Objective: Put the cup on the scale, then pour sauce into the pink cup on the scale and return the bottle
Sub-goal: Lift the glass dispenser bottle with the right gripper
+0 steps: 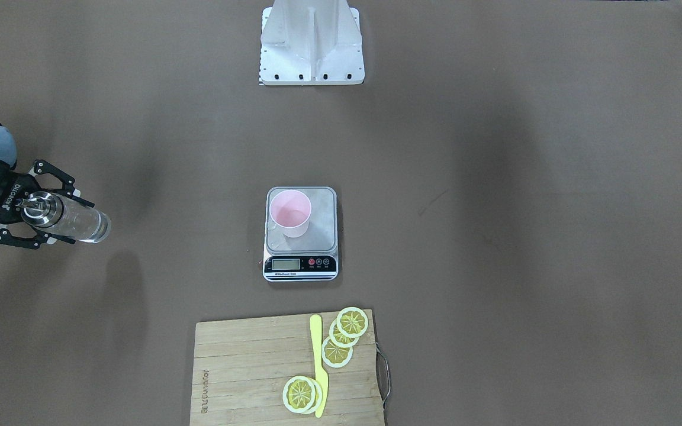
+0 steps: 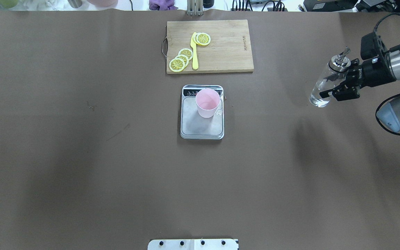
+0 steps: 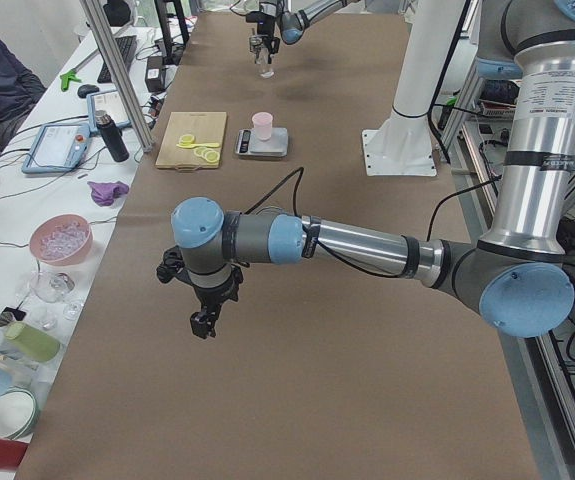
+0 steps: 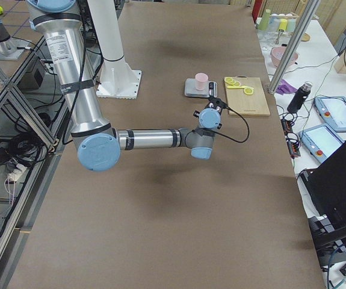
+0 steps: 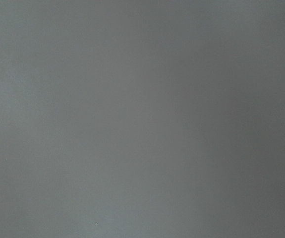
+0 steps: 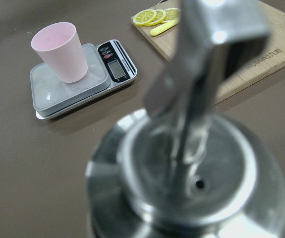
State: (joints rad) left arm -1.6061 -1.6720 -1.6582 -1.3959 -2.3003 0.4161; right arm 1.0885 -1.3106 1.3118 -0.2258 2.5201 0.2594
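The pink cup (image 1: 290,214) (image 2: 207,102) stands upright on the scale (image 1: 320,220) (image 2: 200,129), toward its display end. It also shows in the right wrist view (image 6: 60,52). My right gripper (image 1: 79,221) (image 2: 330,86) is at the table's right end, far from the scale, shut on the tilted glass bottle (image 1: 95,227) (image 2: 322,83). Clear sauce (image 2: 319,98) fills the bottle's lower part. Its metal spout cap (image 6: 182,168) fills the right wrist view. The bottle's base is clear of the table. My left gripper (image 3: 204,322) hangs over bare table, seen only from the side; I cannot tell its state.
A wooden cutting board (image 1: 246,367) (image 2: 227,52) with lemon slices (image 2: 181,59) and a yellow knife (image 2: 194,52) lies beyond the scale. Small wet spots (image 2: 218,111) sit on the scale platform by the cup. The robot base (image 1: 311,47) stands at the near edge.
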